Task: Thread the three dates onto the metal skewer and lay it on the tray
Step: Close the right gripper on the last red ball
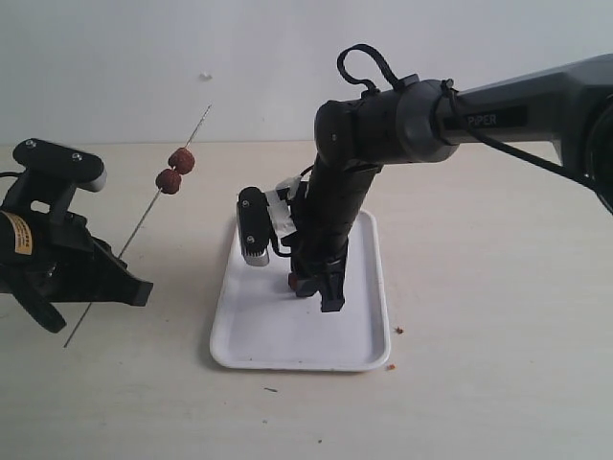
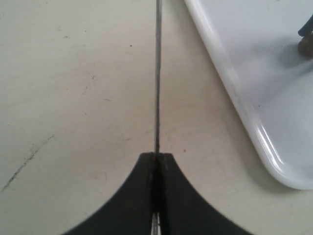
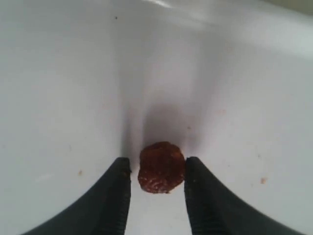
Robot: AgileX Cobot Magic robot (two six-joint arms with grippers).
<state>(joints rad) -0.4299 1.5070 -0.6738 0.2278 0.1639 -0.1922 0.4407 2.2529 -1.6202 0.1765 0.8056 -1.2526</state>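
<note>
1. The left gripper (image 2: 156,157) is clamped shut on the metal skewer (image 2: 157,73). Its wrist view shows the thin grey rod running straight out from the pinched fingertips, with the tray (image 2: 234,93) rim beside it.
2. Only the exterior view shows what lies further out from the left gripper (image 1: 129,278) - two dates (image 1: 181,160), touching each other, sit on the raised skewer (image 1: 144,216) nearer its far tip.
3. The right gripper (image 3: 157,169) stands parted around the third date (image 3: 161,167), which lies on the tray (image 3: 58,73) floor. One finger meets it; a white sliver shows at the other.
4. The exterior view shows the right gripper (image 1: 326,292) pointing down into the tray (image 1: 287,335).
5. Up close, the third date is roundish, wrinkled and dark reddish-brown.
</note>
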